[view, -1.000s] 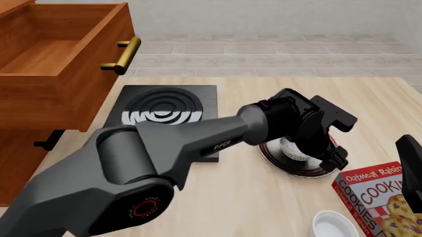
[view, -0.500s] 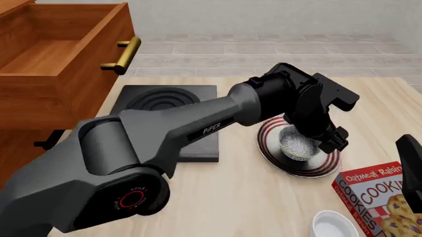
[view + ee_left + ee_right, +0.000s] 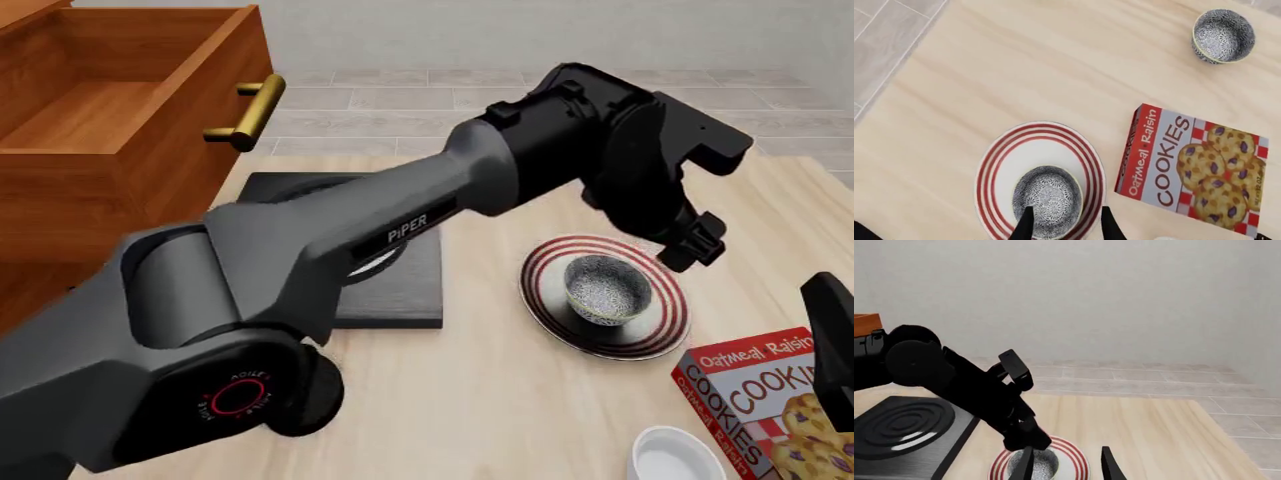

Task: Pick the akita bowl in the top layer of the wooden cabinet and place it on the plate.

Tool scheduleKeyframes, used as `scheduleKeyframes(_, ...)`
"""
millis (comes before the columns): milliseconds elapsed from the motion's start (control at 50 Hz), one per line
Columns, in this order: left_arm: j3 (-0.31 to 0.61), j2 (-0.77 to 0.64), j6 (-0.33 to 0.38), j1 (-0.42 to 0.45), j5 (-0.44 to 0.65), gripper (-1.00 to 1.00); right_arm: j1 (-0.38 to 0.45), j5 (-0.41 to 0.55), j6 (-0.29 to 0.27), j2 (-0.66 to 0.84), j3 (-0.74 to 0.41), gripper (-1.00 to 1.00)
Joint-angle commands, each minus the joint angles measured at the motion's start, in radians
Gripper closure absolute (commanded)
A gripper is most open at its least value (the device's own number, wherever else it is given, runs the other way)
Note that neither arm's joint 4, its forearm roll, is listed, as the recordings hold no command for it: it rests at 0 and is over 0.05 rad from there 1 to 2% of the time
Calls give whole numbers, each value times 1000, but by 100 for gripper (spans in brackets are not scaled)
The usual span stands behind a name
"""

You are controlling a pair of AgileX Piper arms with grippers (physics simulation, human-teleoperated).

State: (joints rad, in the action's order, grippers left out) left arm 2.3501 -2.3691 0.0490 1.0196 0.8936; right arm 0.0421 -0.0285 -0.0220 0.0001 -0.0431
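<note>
The bowl (image 3: 609,289) is sitting upright on the plate (image 3: 547,310), a little off its centre, with nothing gripping it. The plate is resting on the table (image 3: 507,400), just beside a black burner (image 3: 400,290).

The left gripper (image 3: 693,242) is hanging above the plate's far right edge, clear of the bowl; in the left wrist view its fingers (image 3: 1025,225) are standing apart with the bowl (image 3: 1047,195) showing between them, untouched. The left arm (image 3: 400,225), lettered "PIPER", is reaching from the near left across the burner, wrist bent down.

A box (image 3: 767,400) reading "Oatmeal Raisin COOKIES" is lying near the plate. The left wrist view is showing two patterned bowls: the one on the plate and a second (image 3: 1223,36) well apart on the table. One plain white bowl (image 3: 678,458) is sitting beside the box.

The cabinet (image 3: 120,130) is standing at the left with its top drawer pulled out.

The right gripper (image 3: 1064,460) is hovering with its fingers spread, grasping nothing.
</note>
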Motion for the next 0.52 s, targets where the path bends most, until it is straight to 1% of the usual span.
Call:
scheduleKeyframes(20, -39, 60, 0, 2, -8, -100, 1, -1, -1, 0, 0, -100)
scheduleKeyframes(120, -59, 73, -5, -5, -21, -100, 1, 0, -1, 0, -2, -100)
scheduleKeyframes(260, -89, 108, -37, 3, -39, -100, 0, 3, 0, 0, -3, -100)
scheduleKeyframes(520, -81, 155, -105, 40, -45, -100, -1, 2, 1, 0, -1, -100)
